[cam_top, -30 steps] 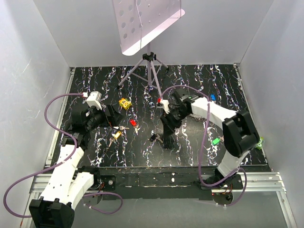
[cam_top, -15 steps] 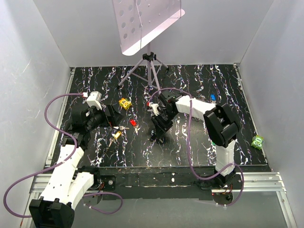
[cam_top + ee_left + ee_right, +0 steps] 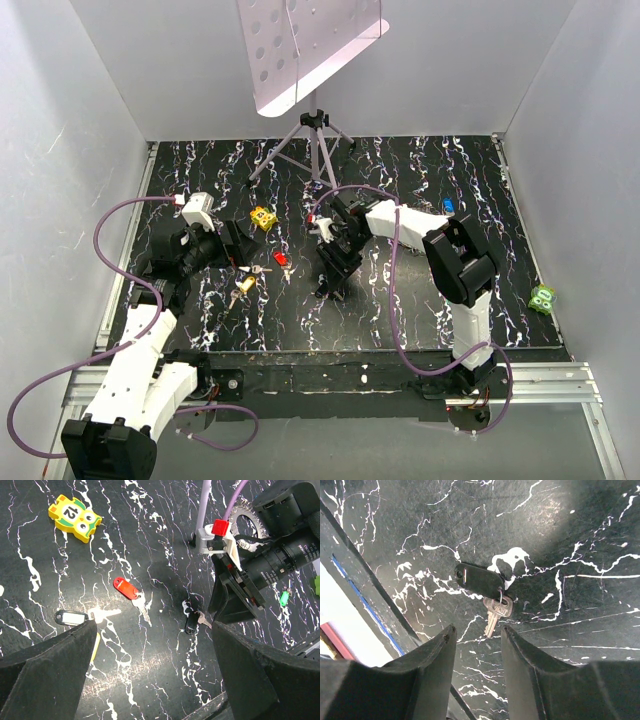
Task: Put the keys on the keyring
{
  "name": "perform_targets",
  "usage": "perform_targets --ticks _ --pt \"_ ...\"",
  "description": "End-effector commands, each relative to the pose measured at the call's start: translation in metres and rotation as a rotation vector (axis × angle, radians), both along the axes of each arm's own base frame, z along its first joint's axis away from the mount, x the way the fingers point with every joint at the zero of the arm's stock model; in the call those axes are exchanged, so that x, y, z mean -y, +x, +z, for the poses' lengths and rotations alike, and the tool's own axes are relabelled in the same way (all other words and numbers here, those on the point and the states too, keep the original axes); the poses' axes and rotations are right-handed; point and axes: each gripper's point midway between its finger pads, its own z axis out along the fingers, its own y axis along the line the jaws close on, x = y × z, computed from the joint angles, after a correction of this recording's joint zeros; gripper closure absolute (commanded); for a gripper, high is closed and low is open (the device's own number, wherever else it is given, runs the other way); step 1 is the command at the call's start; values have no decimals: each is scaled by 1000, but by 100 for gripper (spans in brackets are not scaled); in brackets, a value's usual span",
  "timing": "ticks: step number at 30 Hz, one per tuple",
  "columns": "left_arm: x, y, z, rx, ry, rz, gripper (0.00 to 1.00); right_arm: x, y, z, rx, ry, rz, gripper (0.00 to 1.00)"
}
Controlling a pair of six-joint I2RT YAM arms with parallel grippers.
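Observation:
A key with a black tag (image 3: 480, 580) and a silver blade (image 3: 495, 614) lies on the black marbled table. My right gripper (image 3: 476, 632) is open, pointing down just short of the blade, one finger each side, not touching it. In the top view the right gripper (image 3: 328, 287) partly covers this key. The left wrist view shows the same black key (image 3: 191, 621), a red key (image 3: 128, 590), a black-and-white tagged key (image 3: 74, 616) and a green key (image 3: 284, 598). The toothed keyring (image 3: 248, 522) peeks out behind the right wrist. My left gripper (image 3: 155, 680) is open and empty.
A yellow owl block (image 3: 263, 217) lies at mid left, a green owl block (image 3: 543, 297) at the right edge, a blue key (image 3: 448, 206) beyond the right arm. A tripod (image 3: 315, 145) with a perforated sheet stands at the back. Grey walls enclose the table.
My right arm has swung left and its gripper has come over the black-tagged key. The left arm and the other keys have not moved.

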Motion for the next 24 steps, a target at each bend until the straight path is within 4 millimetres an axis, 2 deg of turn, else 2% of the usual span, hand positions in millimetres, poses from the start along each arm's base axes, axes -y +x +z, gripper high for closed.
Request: perform_targets --ticks 1,24 --pt "1 1 14 45 4 -10 0 -11 8 6 19 21 7 52" --pt "1 1 15 47 2 -14 0 -15 11 3 -2 22 7 55"
